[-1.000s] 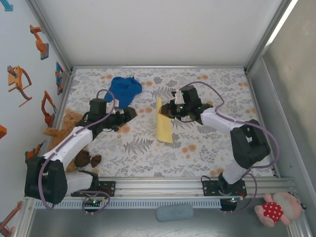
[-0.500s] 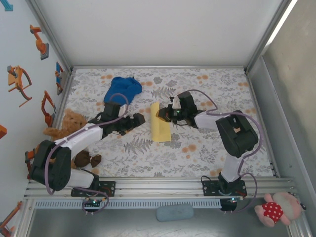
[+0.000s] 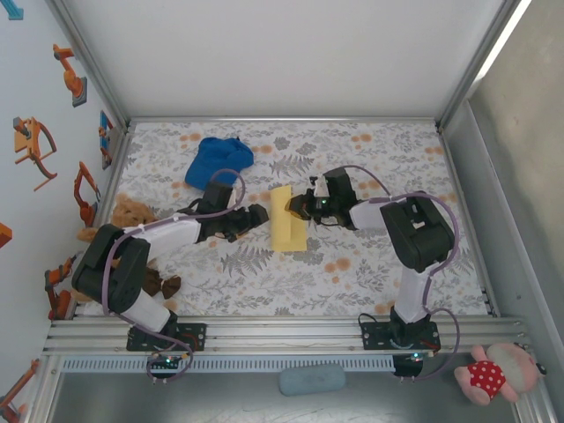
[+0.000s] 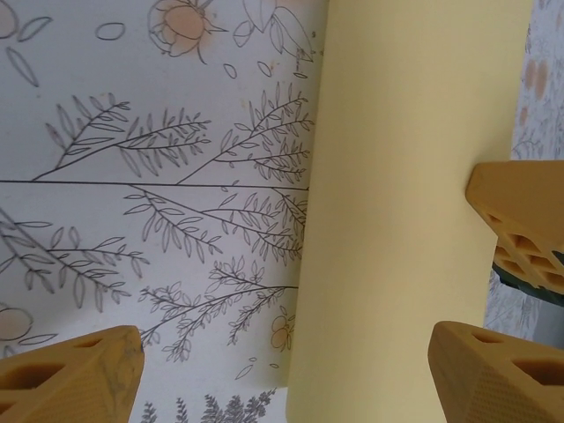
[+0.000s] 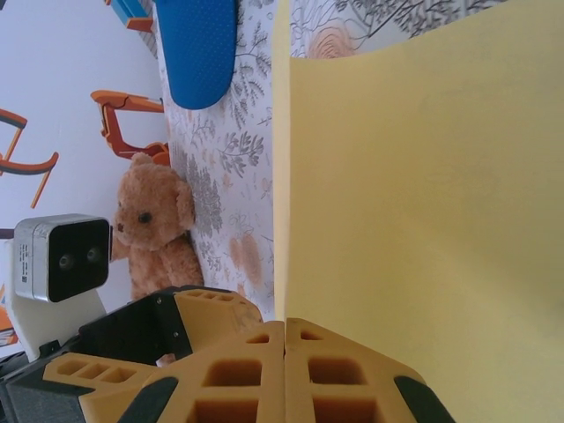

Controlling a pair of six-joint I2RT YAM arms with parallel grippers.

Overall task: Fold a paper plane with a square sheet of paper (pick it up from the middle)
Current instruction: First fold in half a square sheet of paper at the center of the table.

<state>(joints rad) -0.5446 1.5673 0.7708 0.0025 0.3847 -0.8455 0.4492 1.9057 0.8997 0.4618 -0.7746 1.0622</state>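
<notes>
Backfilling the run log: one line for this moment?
left gripper: open over yellow paper | right gripper: shut on its edge

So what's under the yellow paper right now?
The flowered table cover shows beside the yellow paper and runs up to its edges. Whatever is directly beneath the sheet is hidden by the paper itself.

In the left wrist view the thin yellow creased sheet of paper [image 4: 397,220] runs off top and bottom, and the orange fingertips [image 4: 70,374] of the left tool [image 4: 282,370] are cut by the bottom edge. From above, the white left arm [image 3: 167,233] hides part of the brown plush teddy bear [image 3: 128,211].
</notes>
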